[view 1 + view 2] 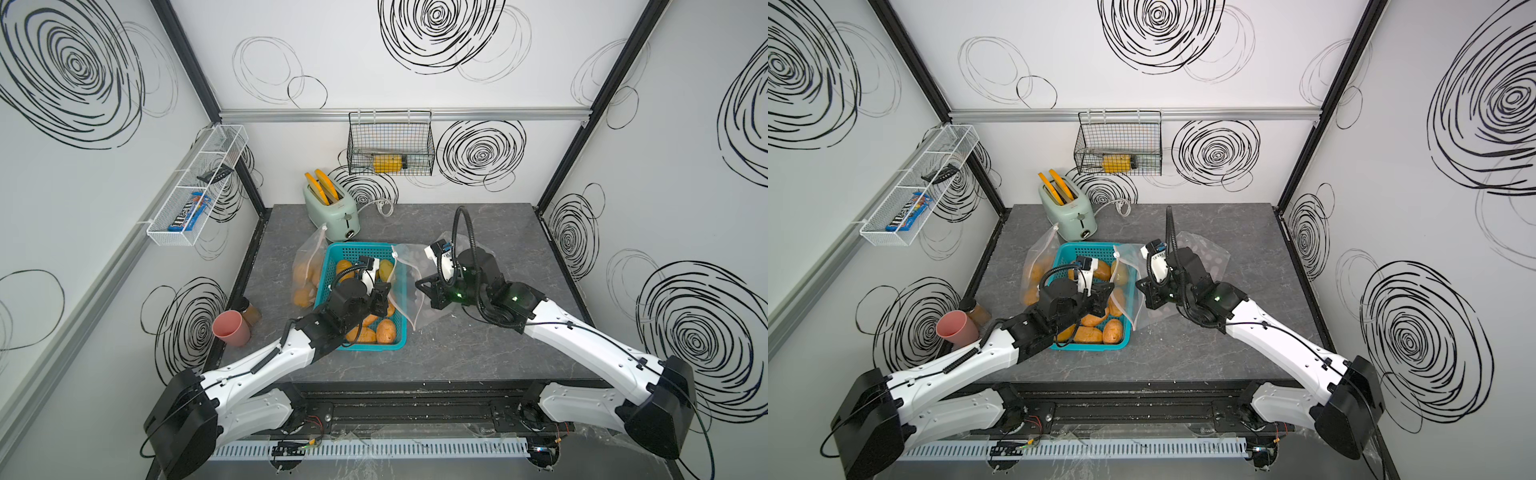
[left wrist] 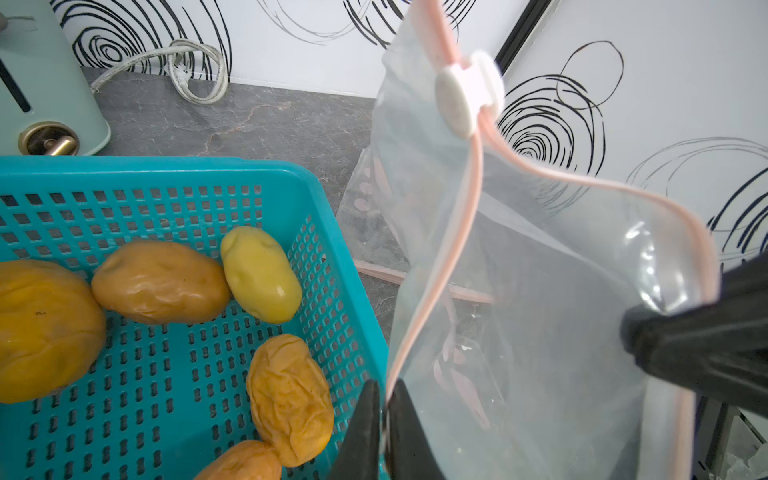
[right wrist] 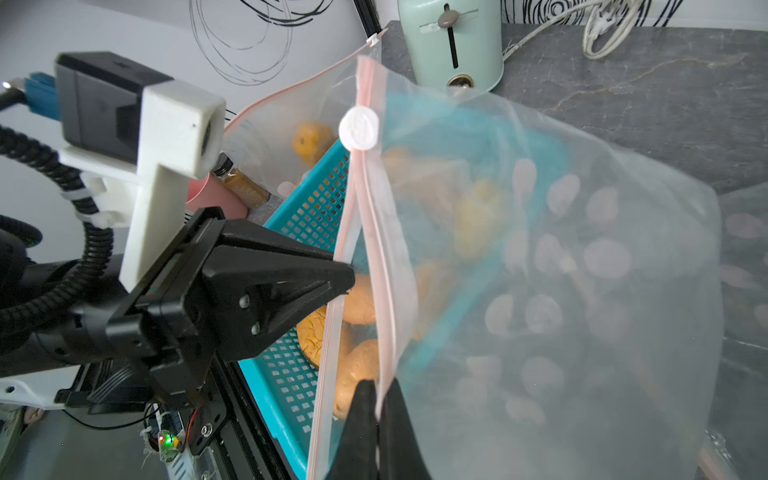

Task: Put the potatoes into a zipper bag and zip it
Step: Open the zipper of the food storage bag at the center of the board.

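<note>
Several orange-brown potatoes (image 1: 384, 330) and one paler yellow-green potato (image 2: 262, 274) lie in a teal basket (image 1: 353, 251). A clear zipper bag (image 2: 519, 270) with a pink strip and a white slider (image 2: 467, 93) hangs upright at the basket's right side, its mouth parted. My left gripper (image 2: 384, 388), over the basket (image 2: 124, 170), is opening slightly at the bag's near lip. My right gripper (image 3: 380, 384) is shut on the other lip of the bag (image 3: 540, 249). In both top views the left gripper (image 1: 384, 291) and the right gripper (image 1: 419, 284) face each other across the bag (image 1: 405, 257).
A second clear bag (image 1: 305, 270) holding potatoes lies against the basket's left side. A mint toaster (image 1: 330, 208) with orange slices stands behind the basket. A pink cup (image 1: 230, 328) and a jar (image 1: 249, 311) sit at the left table edge. Another flat bag (image 1: 1208, 257) lies under the right arm.
</note>
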You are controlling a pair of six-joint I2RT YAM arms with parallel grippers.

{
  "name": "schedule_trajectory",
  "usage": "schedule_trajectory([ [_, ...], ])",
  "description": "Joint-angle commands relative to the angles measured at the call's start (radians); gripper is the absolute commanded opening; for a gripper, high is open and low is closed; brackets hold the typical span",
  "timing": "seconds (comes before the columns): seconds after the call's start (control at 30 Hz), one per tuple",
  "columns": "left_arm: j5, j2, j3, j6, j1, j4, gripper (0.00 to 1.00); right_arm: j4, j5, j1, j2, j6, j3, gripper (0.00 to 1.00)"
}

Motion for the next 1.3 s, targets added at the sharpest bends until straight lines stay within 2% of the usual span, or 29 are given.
schedule_trajectory([
  [0.0,0.008,-0.013,0.009,0.003,-0.01,-0.018,0.15,-0.043,0.009,-0.003,-0.028,-0.01,0.007,0.0],
  [0.1,0.009,-0.014,0.01,0.016,-0.015,-0.037,0.19,-0.091,0.055,-0.003,-0.022,-0.015,0.028,0.0],
  [0.37,-0.038,-0.036,0.003,0.023,-0.015,-0.094,0.21,-0.203,0.211,-0.008,-0.008,-0.04,0.074,0.0],
  [0.5,-0.036,-0.049,0.007,0.023,-0.014,-0.111,0.25,-0.228,0.235,-0.008,0.001,-0.047,0.1,0.0],
  [0.77,-0.023,-0.079,0.061,0.048,-0.012,-0.141,0.63,-0.23,0.224,-0.009,0.001,-0.057,0.129,0.0],
  [0.87,-0.044,-0.09,0.093,0.077,-0.005,-0.173,0.72,-0.24,0.237,-0.01,0.001,-0.065,0.129,0.0],
  [1.27,-0.061,-0.132,0.119,0.082,0.084,-0.246,0.85,-0.268,0.292,-0.043,-0.008,-0.094,0.139,0.0],
])
